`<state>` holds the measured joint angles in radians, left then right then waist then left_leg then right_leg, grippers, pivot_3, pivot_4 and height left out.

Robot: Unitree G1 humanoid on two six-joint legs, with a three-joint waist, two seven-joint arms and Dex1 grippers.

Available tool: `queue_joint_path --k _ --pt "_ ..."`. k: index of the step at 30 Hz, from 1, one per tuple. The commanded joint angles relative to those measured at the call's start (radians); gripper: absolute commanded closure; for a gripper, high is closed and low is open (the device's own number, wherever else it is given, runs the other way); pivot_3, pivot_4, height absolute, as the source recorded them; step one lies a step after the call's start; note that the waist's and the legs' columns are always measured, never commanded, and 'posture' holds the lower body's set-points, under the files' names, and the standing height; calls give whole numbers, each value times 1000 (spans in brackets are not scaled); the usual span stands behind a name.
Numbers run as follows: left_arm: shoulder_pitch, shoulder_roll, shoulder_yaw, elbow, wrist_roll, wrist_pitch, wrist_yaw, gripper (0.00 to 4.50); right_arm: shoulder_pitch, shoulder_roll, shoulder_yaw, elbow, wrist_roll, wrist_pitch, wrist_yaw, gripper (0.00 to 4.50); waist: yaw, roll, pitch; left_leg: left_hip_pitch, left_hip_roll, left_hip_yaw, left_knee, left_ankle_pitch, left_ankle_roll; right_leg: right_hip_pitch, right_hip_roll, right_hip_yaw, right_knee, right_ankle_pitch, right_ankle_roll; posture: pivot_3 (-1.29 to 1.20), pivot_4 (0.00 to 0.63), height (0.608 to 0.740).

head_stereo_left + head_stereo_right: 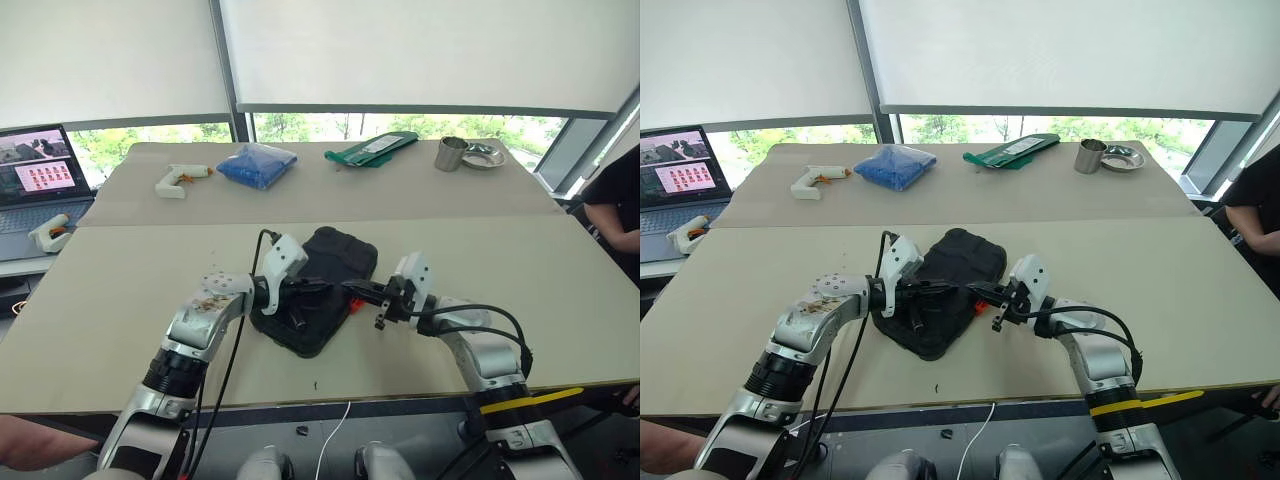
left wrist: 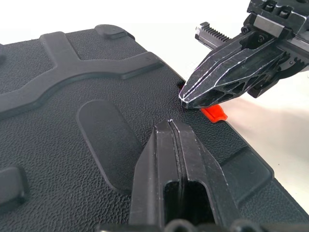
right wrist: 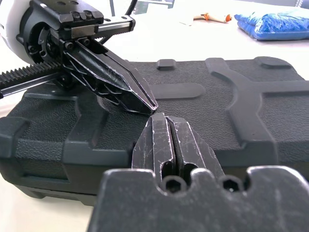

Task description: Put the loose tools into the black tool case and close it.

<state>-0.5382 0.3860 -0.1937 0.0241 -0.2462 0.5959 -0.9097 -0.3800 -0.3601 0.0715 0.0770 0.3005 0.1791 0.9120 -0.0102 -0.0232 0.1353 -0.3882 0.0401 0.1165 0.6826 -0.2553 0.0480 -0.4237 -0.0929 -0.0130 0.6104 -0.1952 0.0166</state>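
The black moulded plastic tool case (image 1: pixel 318 288) with textured shell lies closed on the beige table (image 1: pixel 120 270), its lid down; what is inside cannot be seen; a small orange latch (image 2: pixel 214 112) sticks out from the case edge, just beside the tip of the right gripper (image 2: pixel 186 100). The left gripper (image 3: pixel 148 107) has its two black fingers pressed together, holding nothing, its tip over the ribbed lid; the right gripper also has its fingers pressed flat together, empty, pointing across the lid toward the left one; in the right wrist view the two tips stand very near each other, but I cannot tell if they touch.

Beyond the fingers, well apart from them on the far table, lie a white glue gun (image 1: pixel 180 178), a blue plastic bag (image 1: pixel 257 164), a flat green packet (image 1: pixel 372 149), a metal cup (image 1: pixel 451 154) and a shallow metal dish (image 1: pixel 484 156); if the cup or the dish holds something I cannot make out. An open laptop (image 1: pixel 38 180) stands at the robot's left, cut off by the picture edge; a person's dark sleeve (image 1: pixel 615 200) is cut off at the right.

Around the case the table is bare on both sides of the fingers; the near table edge runs just behind both wrists; a seam between two tables runs beyond the case.
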Motion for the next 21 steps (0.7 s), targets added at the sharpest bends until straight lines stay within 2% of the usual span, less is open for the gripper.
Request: queue_joint_path --k 1,6,9,21 --pt "54 2 -50 79 23 44 9 4478 32 -58 -62 -78 43 22 7 4500 1 0 0 0 0 0 0 0 0 0 0 0 0 0 0 0 150 740" --pt "55 1 -49 80 23 40 11 4478 77 -93 -69 -62 24 38 -26 4500 1 0 0 0 0 0 -1 0 0 0 0 0 -1 -1 1 0 150 740" --pt "56 3 -52 80 24 40 10 4478 93 -87 -39 -51 15 40 -18 4500 0 0 0 1 0 0 -1 0 0 0 0 0 0 -4 6 0 150 740" --pt "47 8 -51 85 22 47 7 4478 76 -48 -5 -60 15 60 -20 4500 -2 0 0 2 0 -1 -2 0 0 0 0 0 0 -4 7 0 150 740"
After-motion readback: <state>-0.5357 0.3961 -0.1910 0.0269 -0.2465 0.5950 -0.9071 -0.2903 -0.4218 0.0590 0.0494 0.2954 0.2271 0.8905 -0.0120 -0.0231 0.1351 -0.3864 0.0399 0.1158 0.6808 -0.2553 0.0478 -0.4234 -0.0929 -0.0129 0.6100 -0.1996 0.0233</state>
